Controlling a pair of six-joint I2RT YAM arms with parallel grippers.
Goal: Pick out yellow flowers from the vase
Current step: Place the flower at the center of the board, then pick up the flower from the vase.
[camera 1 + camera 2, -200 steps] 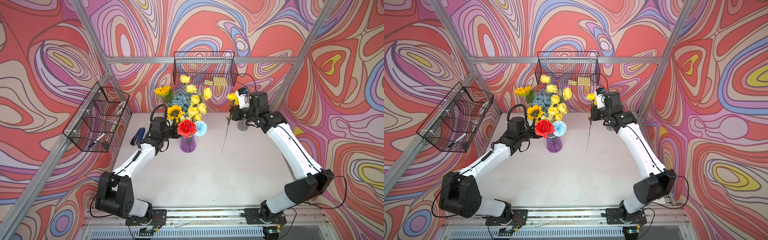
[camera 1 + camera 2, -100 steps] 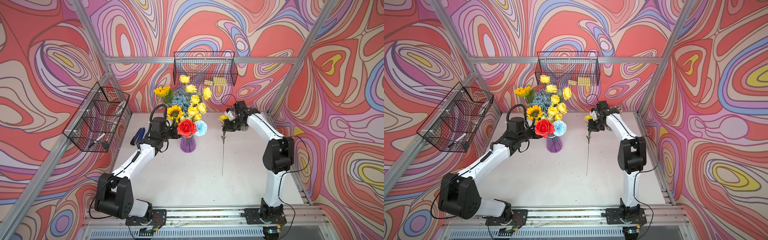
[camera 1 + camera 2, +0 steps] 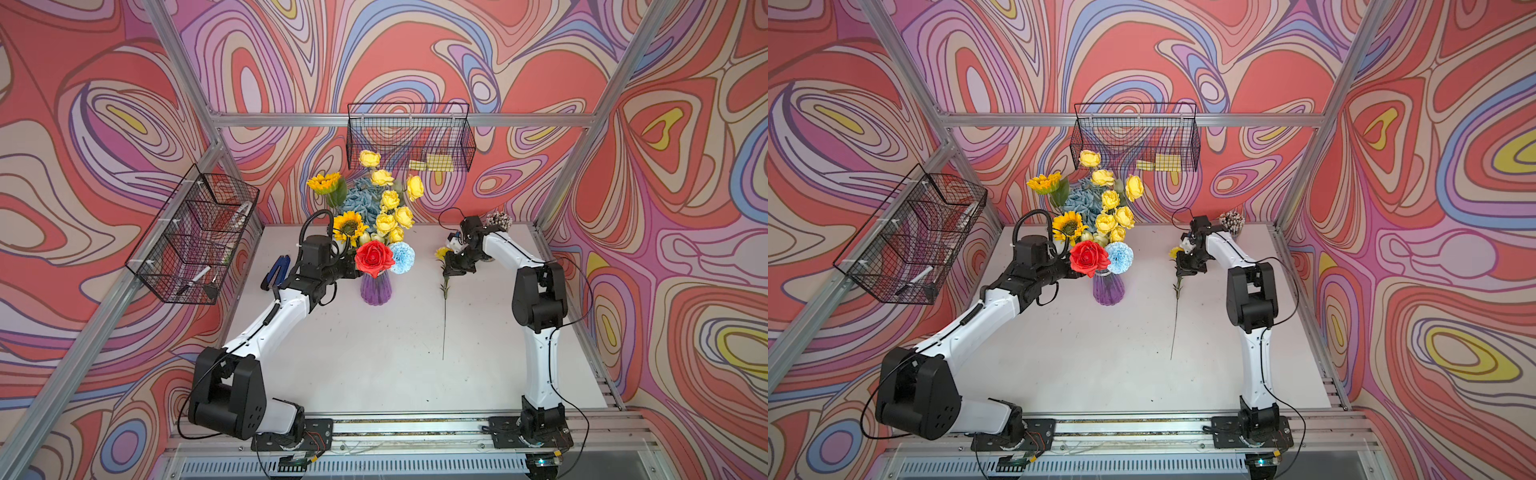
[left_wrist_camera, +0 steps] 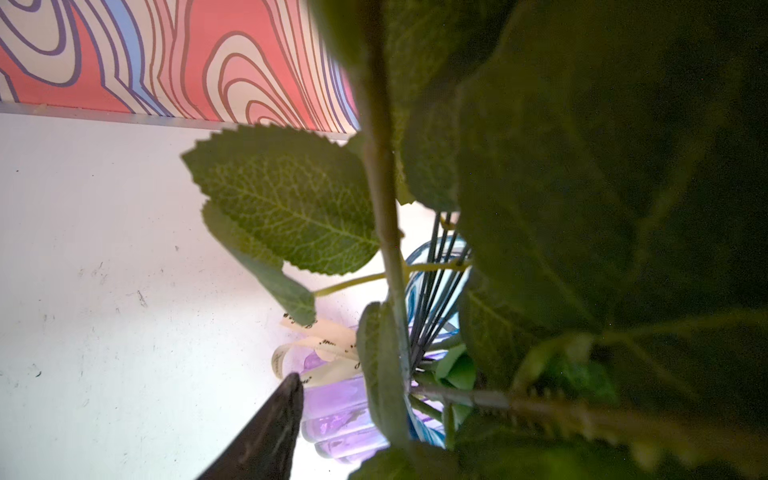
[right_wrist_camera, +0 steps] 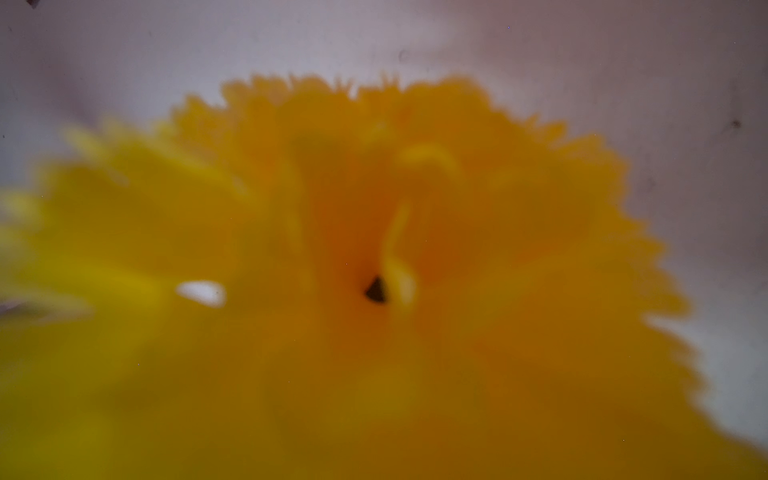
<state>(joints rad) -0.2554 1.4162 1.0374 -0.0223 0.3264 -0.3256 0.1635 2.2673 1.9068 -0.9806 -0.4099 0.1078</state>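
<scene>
The purple vase (image 3: 375, 289) (image 3: 1108, 289) stands mid-table holding two sunflowers (image 3: 350, 226), a spray of yellow roses (image 3: 390, 199), a red rose (image 3: 373, 257) and blue blooms. My left gripper (image 3: 351, 270) reaches in at the vase's neck under the red rose. In the left wrist view one dark finger (image 4: 270, 432) shows beside the vase (image 4: 332, 419); leaves hide the other. To the vase's right, low over the table, my right gripper (image 3: 455, 268) (image 3: 1185, 268) is shut on a yellow carnation (image 3: 441, 252) just below the bloom (image 5: 374, 249). Its long stem (image 3: 444, 324) points toward the front.
A glass vase of small whitish flowers stands at the back right, behind the right arm. A blue-handled tool (image 3: 276, 272) lies left of the left arm. Wire baskets hang on the back wall (image 3: 409, 137) and the left wall (image 3: 195, 241).
The right arm has folded down and carried the yellow carnation from high up to just above the table, right of the vase. The left arm has stayed at the vase.
</scene>
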